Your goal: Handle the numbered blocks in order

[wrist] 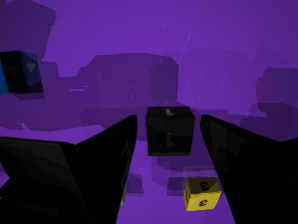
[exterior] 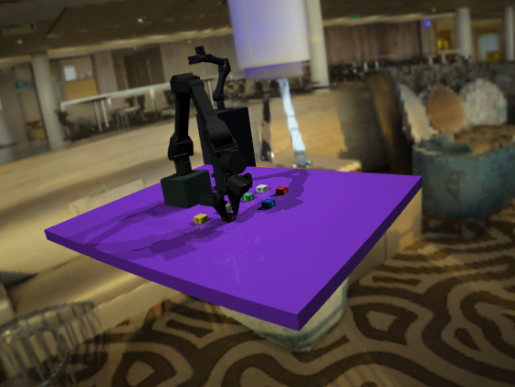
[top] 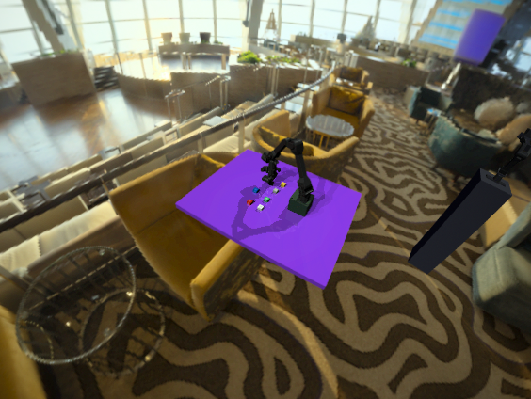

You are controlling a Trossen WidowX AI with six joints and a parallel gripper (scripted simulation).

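From my end I see the jaws apart, gripping nothing, low over the worktop, with the black block showing 1 resting between the fingertips and a gap on either side of it in my wrist view. Near it I have the yellow block marked 3, and across from that the blue block marked 4. The green block, white block and red block sit farther off, their digits too small for me to read
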